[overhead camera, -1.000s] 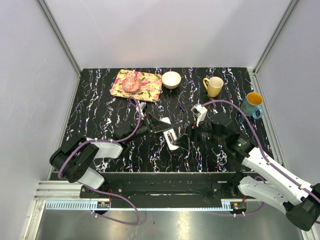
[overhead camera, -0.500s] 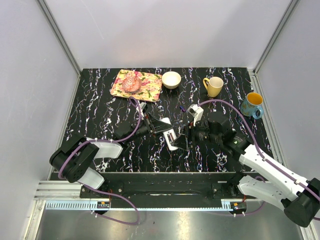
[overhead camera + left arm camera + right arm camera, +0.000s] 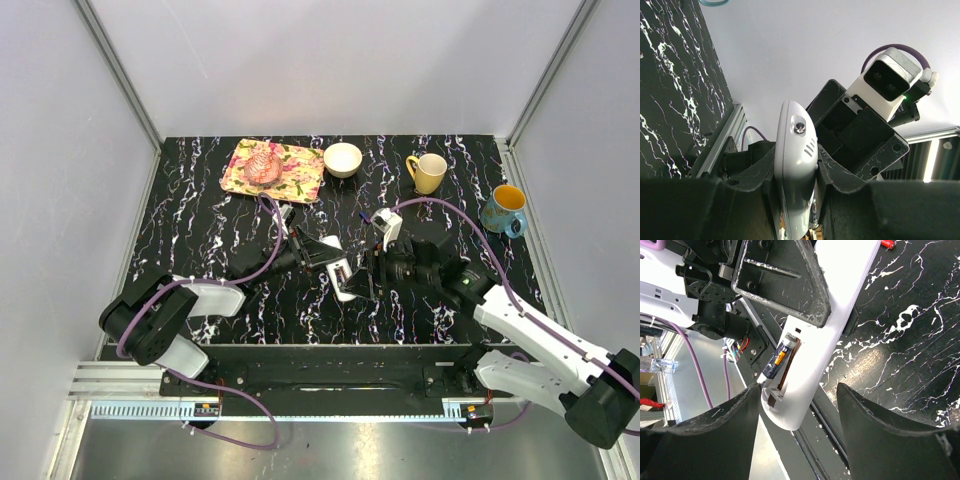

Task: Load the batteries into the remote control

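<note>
No legible text; wrapper print on the battery (image 3: 776,361) too blurred

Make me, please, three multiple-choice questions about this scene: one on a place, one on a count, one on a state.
1. Where does the white bowl stand?
A. between the floral tray and the yellow mug
B. on the floral tray
C. by the arm bases

2. How many mugs stand on the table?
A. one
B. two
C. four

3. What is the left gripper doing?
A. hanging open
B. gripping the remote control
C. gripping the bowl

Answers:
1 A: it sits between them along the far edge.
2 B: only the yellow mug and the blue mug show.
3 B: its fingers clamp the white bar from both sides.
</note>
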`<act>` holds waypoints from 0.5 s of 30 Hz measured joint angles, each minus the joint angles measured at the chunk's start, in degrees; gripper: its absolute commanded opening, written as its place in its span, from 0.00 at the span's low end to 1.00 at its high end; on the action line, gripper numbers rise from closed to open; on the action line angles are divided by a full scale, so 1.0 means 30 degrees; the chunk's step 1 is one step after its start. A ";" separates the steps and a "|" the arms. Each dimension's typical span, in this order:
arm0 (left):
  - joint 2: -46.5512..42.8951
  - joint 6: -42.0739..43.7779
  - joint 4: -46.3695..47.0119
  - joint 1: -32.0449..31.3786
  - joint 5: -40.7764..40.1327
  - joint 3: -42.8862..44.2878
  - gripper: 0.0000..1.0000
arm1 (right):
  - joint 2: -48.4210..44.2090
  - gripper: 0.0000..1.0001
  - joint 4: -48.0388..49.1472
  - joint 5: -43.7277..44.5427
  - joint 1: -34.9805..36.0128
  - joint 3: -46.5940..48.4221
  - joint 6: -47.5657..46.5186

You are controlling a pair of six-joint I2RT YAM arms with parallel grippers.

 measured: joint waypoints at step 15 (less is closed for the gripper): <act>-0.0051 0.0109 0.0022 0.0000 0.0095 0.0000 0.00 | 0.0182 0.71 -0.0364 -0.0401 -0.0007 0.0211 0.0168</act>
